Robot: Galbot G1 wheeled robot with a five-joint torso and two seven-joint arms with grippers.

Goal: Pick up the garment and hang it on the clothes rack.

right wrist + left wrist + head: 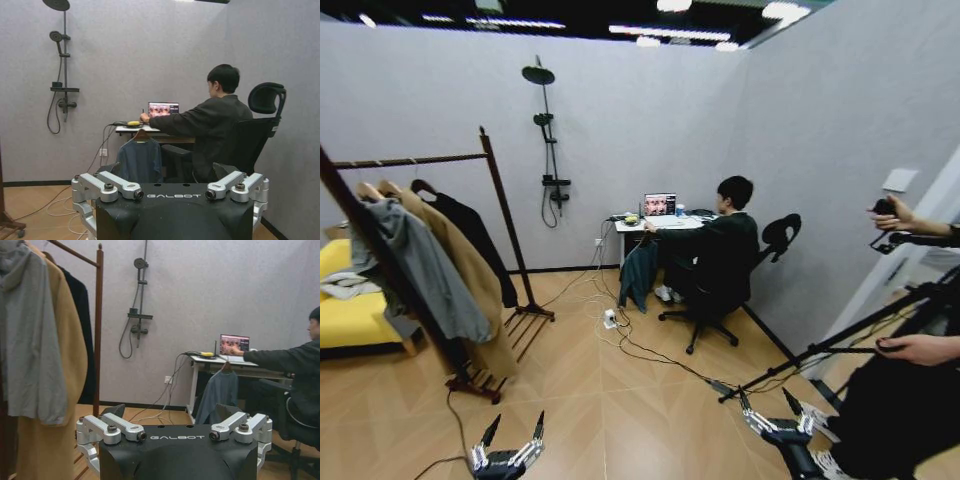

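Note:
The garment (475, 238), a long black coat, hangs on its hanger at the far end of the clothes rack (504, 205), a dark wooden frame at the left of the room. Beside it hang a tan coat (460, 270) and a grey jacket (420, 265). The left wrist view has the black garment (80, 315) to the left of the rack's post (98, 330). My left gripper (517, 427) is low at the front, open and holding nothing, well short of the rack. My right gripper (766, 402) is also low, open and holding nothing. Both wrist views confirm spread fingers (107, 427) (107, 186).
A person sits on an office chair (705, 300) at a small desk (660, 222) with a laptop; a blue-grey top (638, 272) hangs off the desk. Cables (620, 340) trail over the wooden floor. A yellow sofa (345, 315) sits far left, a black shower stand (548, 140) on the back wall, a tripod (840, 340) at right.

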